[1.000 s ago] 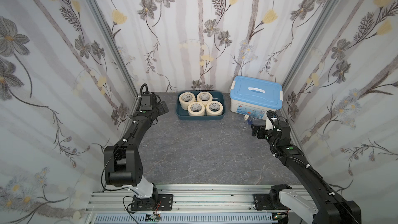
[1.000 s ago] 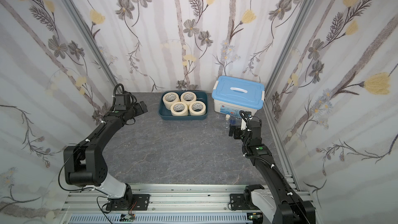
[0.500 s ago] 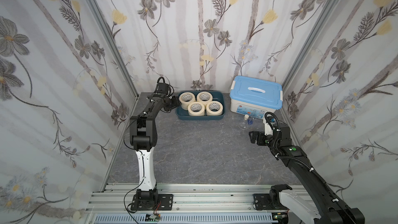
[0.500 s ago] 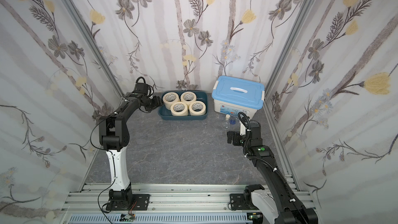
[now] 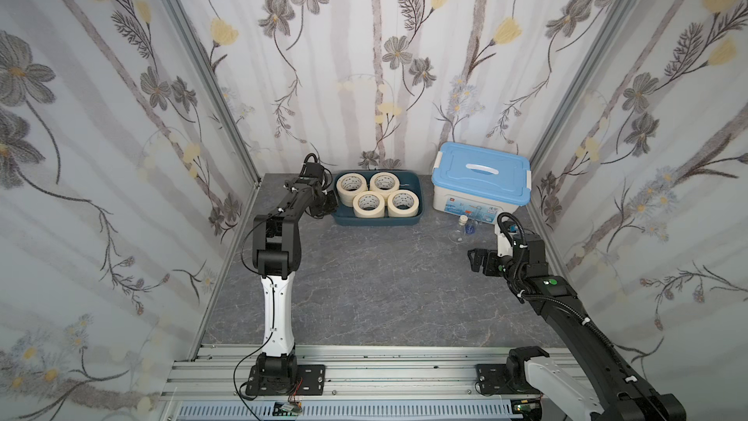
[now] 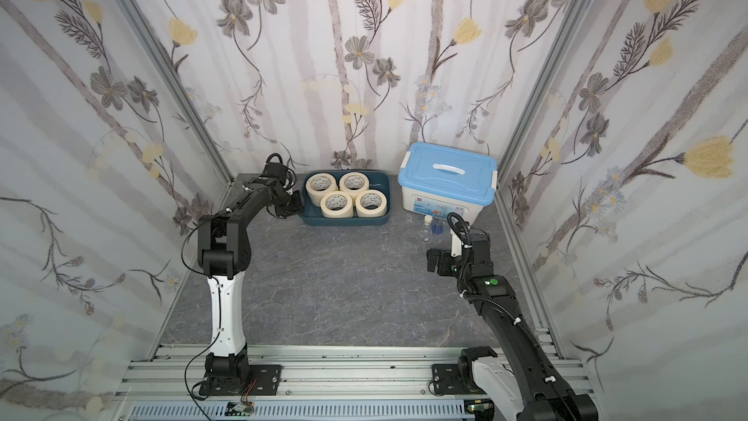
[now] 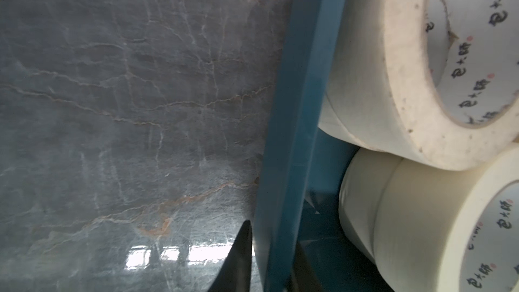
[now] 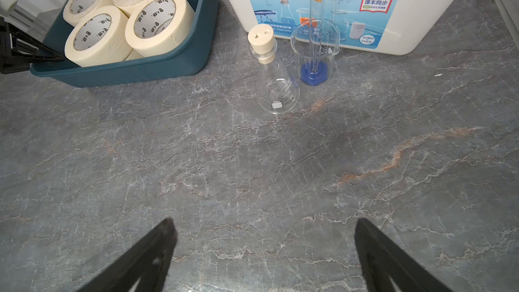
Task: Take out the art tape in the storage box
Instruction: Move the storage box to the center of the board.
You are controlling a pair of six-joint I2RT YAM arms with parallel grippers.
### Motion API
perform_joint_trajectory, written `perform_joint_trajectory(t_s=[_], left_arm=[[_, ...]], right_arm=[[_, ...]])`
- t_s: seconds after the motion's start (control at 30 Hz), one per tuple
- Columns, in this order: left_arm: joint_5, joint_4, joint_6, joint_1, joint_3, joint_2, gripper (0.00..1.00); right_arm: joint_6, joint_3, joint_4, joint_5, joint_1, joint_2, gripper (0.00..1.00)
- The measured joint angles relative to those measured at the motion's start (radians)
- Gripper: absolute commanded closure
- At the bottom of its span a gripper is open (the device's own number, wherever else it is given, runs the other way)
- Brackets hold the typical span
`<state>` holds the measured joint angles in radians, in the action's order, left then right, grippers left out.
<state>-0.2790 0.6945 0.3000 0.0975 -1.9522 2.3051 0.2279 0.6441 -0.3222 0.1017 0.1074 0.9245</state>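
Observation:
The dark teal storage box (image 5: pixel 378 222) sits at the back of the table with several cream art tape rolls (image 5: pixel 369 204) standing stacked inside; it also shows in the other top view (image 6: pixel 344 221) and in the right wrist view (image 8: pixel 157 66). My left gripper (image 5: pixel 331 202) (image 6: pixel 297 200) is at the box's left wall. In the left wrist view this gripper (image 7: pixel 271 248) is shut on that wall, one finger (image 7: pixel 241 251) outside and the other inside, beside the rolls (image 7: pixel 393 85). My right gripper (image 5: pixel 479 261) (image 8: pixel 264 237) hangs open over bare table, far from the box.
A white bin with a light-blue lid (image 5: pixel 479 180) stands at the back right. In front of it are a corked glass flask (image 8: pixel 276 88) and a beaker holding a measuring cylinder (image 8: pixel 314 51). Patterned walls close in left, back and right.
My left arm swung from the left wall over to the storage box, and its gripper closed on the box's left wall. My right gripper drew back from the white bin, staying open.

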Motion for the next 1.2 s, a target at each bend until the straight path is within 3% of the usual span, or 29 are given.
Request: perform_joint_trajectory(t_s=[0.1, 0.2, 0.53, 0.77, 1.2], left_arm=[[0.013, 0.002, -0.013, 0.009, 0.023, -0.024, 0.98], [0.023, 0.006, -0.010, 0.015, 0.061, -0.057, 1.00], [0.067, -0.065, -0.011, 0.043, 0.330, -0.250, 1.00], [0.074, -0.143, 0.017, 0.129, 0.518, -0.354, 1.00], [0.099, -0.256, 0.107, 0.241, 0.650, -0.415, 1.00]], right_arm=[[0.000, 0.003, -0.001, 0.000, 0.000, -0.001, 0.00], [0.000, 0.004, -0.003, 0.003, 0.000, -0.003, 0.00], [-0.005, 0.015, -0.029, 0.005, 0.000, -0.017, 0.00], [-0.010, 0.044, -0.036, 0.045, 0.000, -0.002, 0.00], [0.001, 0.088, -0.076, 0.093, 0.006, 0.050, 0.00]])
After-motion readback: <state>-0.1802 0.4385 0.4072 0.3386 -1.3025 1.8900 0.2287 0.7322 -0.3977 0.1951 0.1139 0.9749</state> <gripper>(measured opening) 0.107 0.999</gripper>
